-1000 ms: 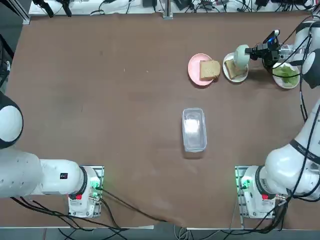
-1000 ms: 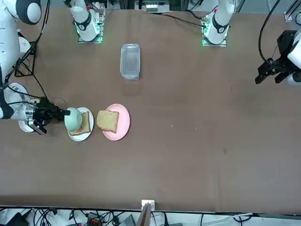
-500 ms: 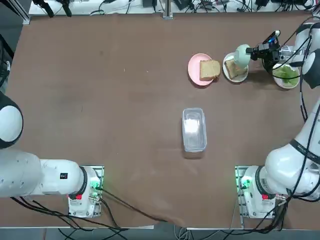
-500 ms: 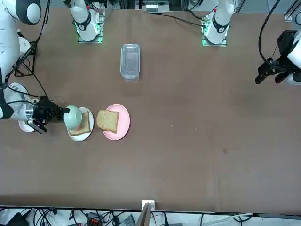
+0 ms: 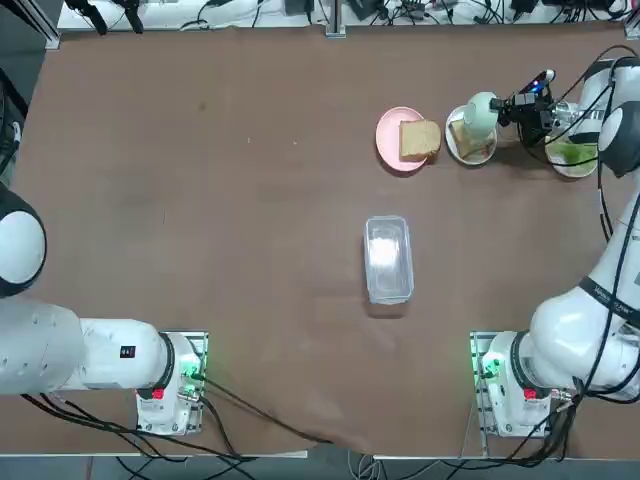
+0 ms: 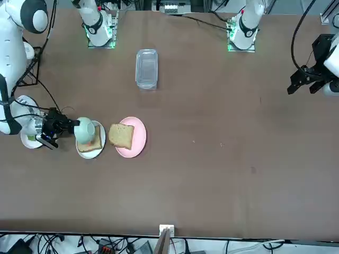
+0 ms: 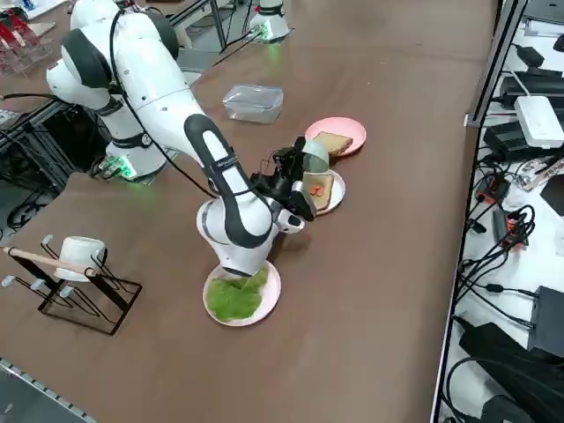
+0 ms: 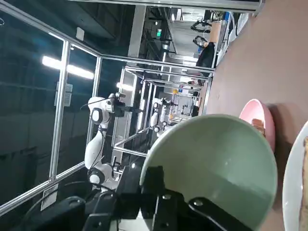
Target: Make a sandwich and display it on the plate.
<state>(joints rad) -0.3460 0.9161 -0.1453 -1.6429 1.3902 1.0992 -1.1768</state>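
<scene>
We have the right gripper (image 5: 499, 108) over the near side of a white plate (image 7: 338, 191), its fingers closed on the wall of a pale-green cup (image 8: 216, 168), which is tipped on its side; we see nothing in the part of its inside that shows. Under it one bread slice (image 7: 319, 201) lies on that plate with small red pieces (image 7: 316, 189) on top. The other bread slice (image 5: 419, 140) sits partly over the rim of the pink plate (image 5: 387, 140), just beside, and the lettuce (image 7: 233, 298) waits on a second white plate (image 7: 271, 291). So our sandwich is still in parts.

We judge the bread light and soft: a hard pinch would dent or tear it, so we would take it by two opposite crust edges, low and level. The lettuce looks limp and perhaps slippery; we would gather a thick fold rather than a thin tip. The red pieces could roll off if the lower slice tilts. The cup seems smooth and rigid, best kept by its wall until set down on the desk (image 5: 250, 250).
</scene>
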